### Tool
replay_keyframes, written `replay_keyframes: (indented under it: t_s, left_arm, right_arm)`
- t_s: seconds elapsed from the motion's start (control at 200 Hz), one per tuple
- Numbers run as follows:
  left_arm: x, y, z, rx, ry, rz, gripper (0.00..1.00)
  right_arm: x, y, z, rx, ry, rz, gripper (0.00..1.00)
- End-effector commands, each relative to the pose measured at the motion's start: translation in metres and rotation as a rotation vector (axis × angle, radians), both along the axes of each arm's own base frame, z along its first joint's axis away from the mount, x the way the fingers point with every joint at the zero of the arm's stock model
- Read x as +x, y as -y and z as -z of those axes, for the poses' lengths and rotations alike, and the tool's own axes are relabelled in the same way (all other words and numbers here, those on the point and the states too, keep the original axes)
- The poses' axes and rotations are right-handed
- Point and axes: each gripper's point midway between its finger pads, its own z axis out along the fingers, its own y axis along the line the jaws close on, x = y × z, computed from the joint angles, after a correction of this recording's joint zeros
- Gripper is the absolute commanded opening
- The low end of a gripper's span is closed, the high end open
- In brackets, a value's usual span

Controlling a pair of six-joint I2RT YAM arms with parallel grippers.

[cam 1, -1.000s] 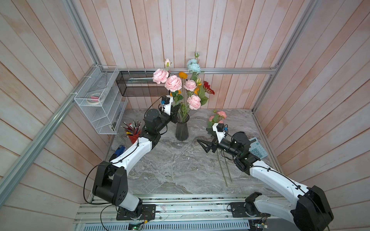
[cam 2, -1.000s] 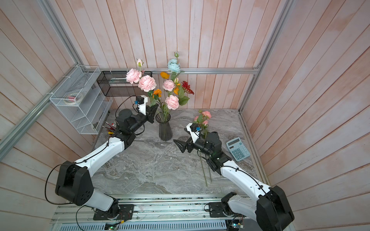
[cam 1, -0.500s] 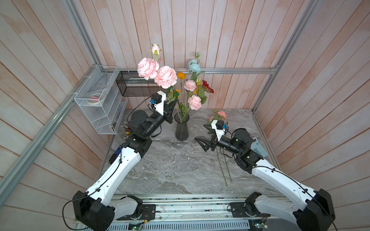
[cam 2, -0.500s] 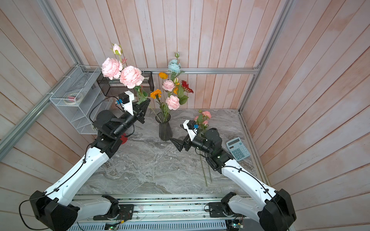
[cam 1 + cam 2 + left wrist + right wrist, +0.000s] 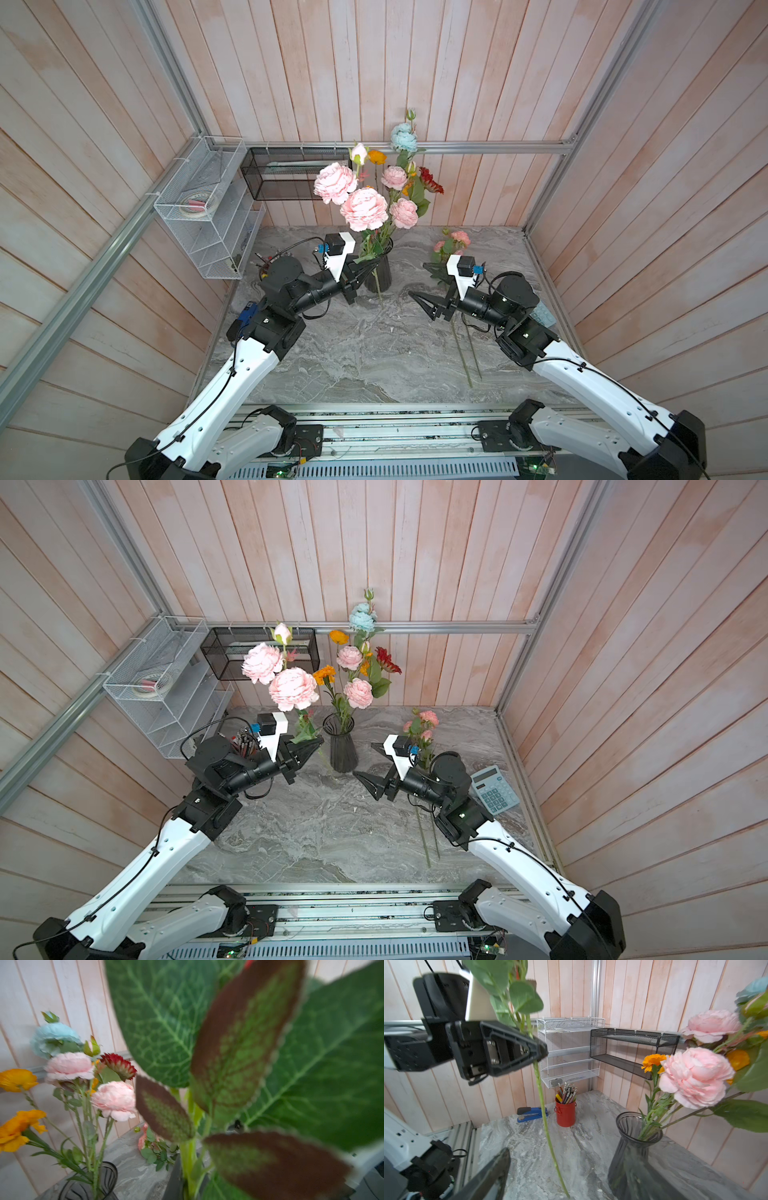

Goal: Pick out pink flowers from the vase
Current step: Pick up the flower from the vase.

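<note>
The left gripper (image 5: 311, 747) is clamping a pink peony's stem (image 5: 544, 1109) just left of the vase (image 5: 343, 752), while the right gripper (image 5: 363, 759) is gaping nearby. Swinging right, the dangling stem risks toppling the vase.

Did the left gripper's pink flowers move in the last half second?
Yes. The pink flowers in the left gripper moved away from the back wall, toward the vase.
</note>
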Motion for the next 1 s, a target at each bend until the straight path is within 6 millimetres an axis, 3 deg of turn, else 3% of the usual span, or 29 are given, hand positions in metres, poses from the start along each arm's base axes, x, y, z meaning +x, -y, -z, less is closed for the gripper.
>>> replay_keyframes:
  t_s: [0.0,0.195,0.355,0.475,0.715,0.91,0.995]
  left_arm:
    - [-0.018,0.018,0.026,0.034,-0.046,0.116,0.0]
    - [-0.023,0.034,0.044,0.039,-0.06,0.162,0.0]
    - [-0.022,0.039,0.045,0.028,-0.064,0.172,0.0]
    - [-0.021,0.042,0.045,0.027,-0.062,0.175,0.0]
    - [-0.02,0.045,0.045,0.021,-0.069,0.178,0.0]
    - [-0.018,0.046,0.045,0.018,-0.066,0.173,0.0]
    - [-0.018,0.047,0.044,0.015,-0.063,0.174,0.0]
  right_arm:
    - [-0.012,-0.008,0.003,0.004,-0.012,-0.075,0.67]
    - [-0.017,-0.017,0.01,-0.003,-0.036,-0.128,0.59]
    - [-0.02,-0.025,0.022,-0.028,-0.067,-0.172,0.58]
    - [-0.021,-0.032,0.028,-0.043,-0.085,-0.196,0.51]
    - [-0.019,-0.037,0.038,-0.062,-0.104,-0.203,0.51]
    - [-0.015,-0.041,0.04,-0.065,-0.105,-0.202,0.39]
    - [-0.013,-0.042,0.044,-0.073,-0.115,-0.202,0.38]
